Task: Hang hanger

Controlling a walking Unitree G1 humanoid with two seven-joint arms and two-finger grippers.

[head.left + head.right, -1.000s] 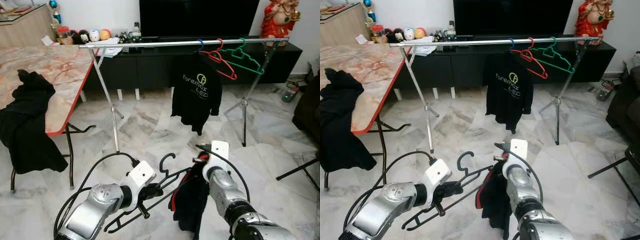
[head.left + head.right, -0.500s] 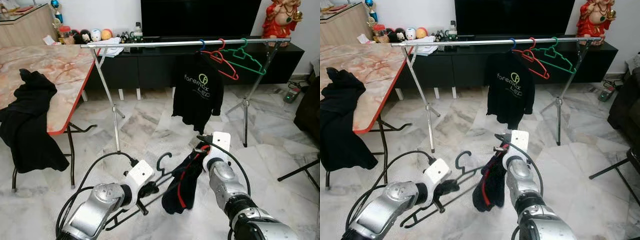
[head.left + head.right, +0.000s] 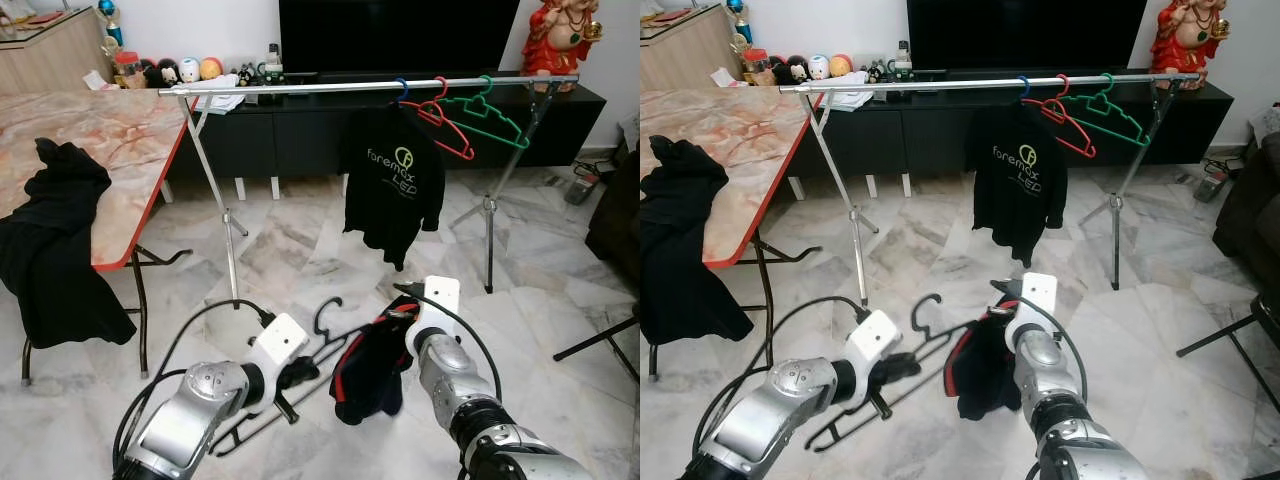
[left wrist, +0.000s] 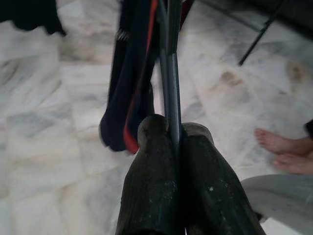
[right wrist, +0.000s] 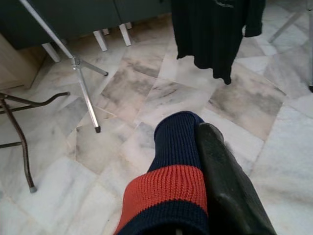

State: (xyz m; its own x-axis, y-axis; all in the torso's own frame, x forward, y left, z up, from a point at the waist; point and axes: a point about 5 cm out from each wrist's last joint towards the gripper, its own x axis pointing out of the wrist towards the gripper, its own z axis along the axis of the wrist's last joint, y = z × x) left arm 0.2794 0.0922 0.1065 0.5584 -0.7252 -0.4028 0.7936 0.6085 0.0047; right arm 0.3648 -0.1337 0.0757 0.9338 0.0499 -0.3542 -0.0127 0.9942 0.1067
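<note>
Left end effector (image 3: 300, 372) is clamped fully closed on the left shoulder of the black hanger (image 3: 322, 345); the left wrist view shows both fingers (image 4: 149, 196) pinching the thin bar with no gap. The hanger sits low and near, just above the marble floor (image 3: 290, 250), hook tipped up and away toward the rail.

Right end effector (image 3: 403, 318) grips the navy garment (image 3: 368, 370) by its red-banded cuff; in the right wrist view one finger (image 5: 230, 191) presses against the knit, so it is closed on cloth. The garment hangs bunched off the right end of the hanger, not yet spread over its shoulders.

The clothes rail (image 3: 370, 87) is far and well above both arms. On it: a black T-shirt (image 3: 392, 185), a red hanger (image 3: 445, 125) and a green hanger (image 3: 490, 115), all crowded at the right. The left span of the rail is bare.

My read of the step: seat the garment on the hanger, then lift it to the rail.
- Keep the left pinch tight; the bar is thin and could roll in the grip.
- Pull the cuff outward with the right arm so the cloth drapes evenly before letting go.
- Aim the hook at the bare span left of the T-shirt to avoid snagging it.
- The rail looks out of reach from here, so stepping closer is probably needed.

A person's bare feet are off to the right, on the right arm's side; mind the swing.
</note>
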